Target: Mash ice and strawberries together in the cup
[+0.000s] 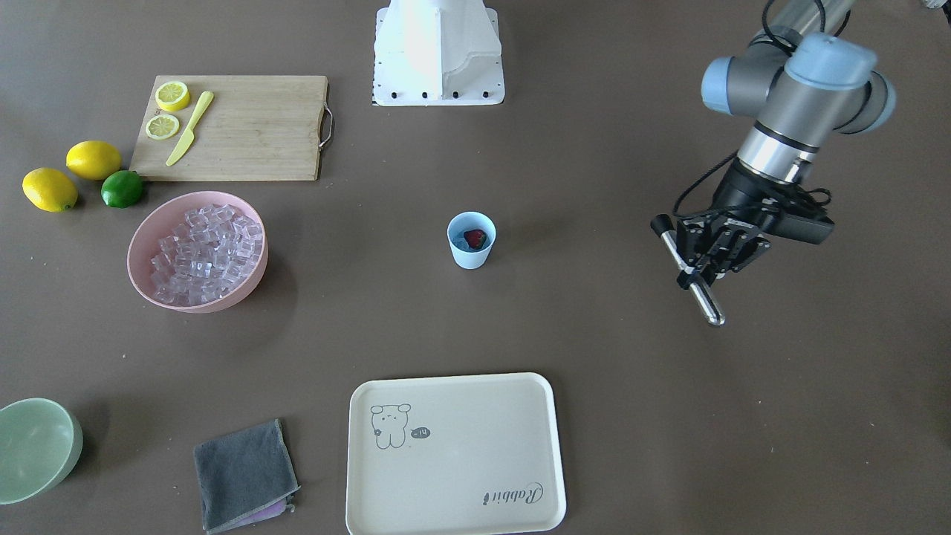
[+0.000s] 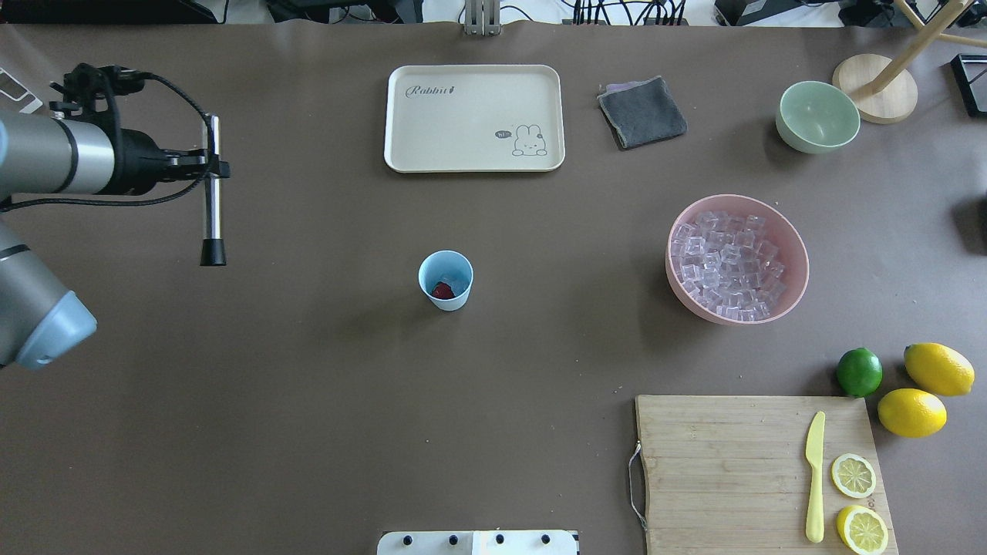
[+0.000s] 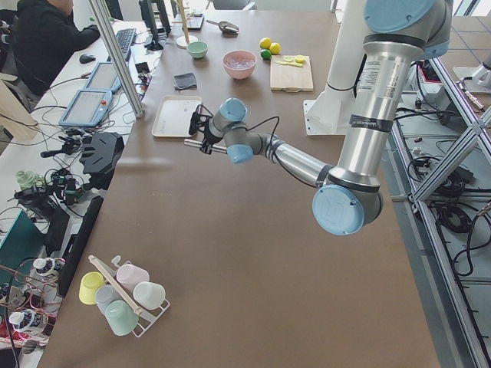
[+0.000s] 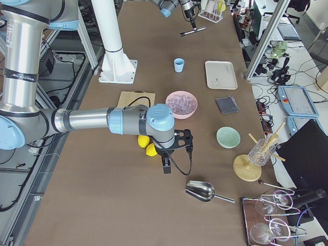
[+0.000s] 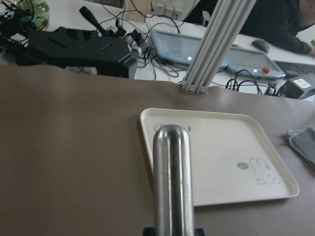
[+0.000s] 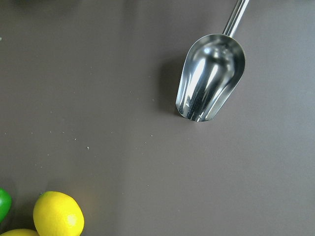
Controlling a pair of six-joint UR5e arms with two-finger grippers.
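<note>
The pale blue cup (image 1: 471, 253) (image 2: 446, 299) stands upright mid-table with the red strawberry (image 1: 475, 238) (image 2: 442, 291) inside. The ice (image 1: 208, 253) (image 2: 729, 266) fills a pink bowl (image 1: 148, 286); I cannot tell if any is in the cup. My left gripper (image 1: 698, 279) (image 2: 214, 166) is shut on a steel muddler (image 1: 706, 301) (image 2: 210, 208) with a black end, held level above the table, well to the cup's side. It shows close up in the left wrist view (image 5: 172, 182). My right gripper (image 4: 166, 166) hangs over the table near the lemons; it is wide open.
A cream tray (image 2: 474, 116), a grey cloth (image 2: 641, 112) and a pale green bowl (image 2: 817, 116) lie at the far side. A cutting board (image 2: 732, 462) holds a yellow knife and lemon slices; two lemons and a lime (image 2: 859, 371) sit beside it. A metal scoop (image 6: 209, 83) lies below my right wrist.
</note>
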